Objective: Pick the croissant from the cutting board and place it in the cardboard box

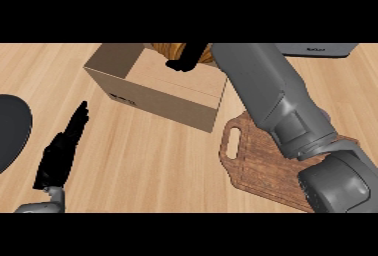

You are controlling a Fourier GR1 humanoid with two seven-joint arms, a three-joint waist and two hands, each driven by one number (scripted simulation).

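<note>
The open cardboard box (159, 97) stands at the upper middle of the counter. My right forearm stretches over its far right corner, and my right hand (186, 59) hangs above the box's opening, curled round the golden-brown croissant (170, 50), which it mostly hides. The wooden cutting board (255, 160) with a handle slot lies at the lower right, partly under my right arm, and nothing shows on its visible part. My left hand (63, 150) rests open at the lower left, fingers straight and pointing away from me, well clear of the box.
A dark grey round object (11, 131) is cut off by the left edge. A grey appliance (321, 49) sits at the top right behind my right arm. Bare wooden counter lies between my left hand and the cutting board.
</note>
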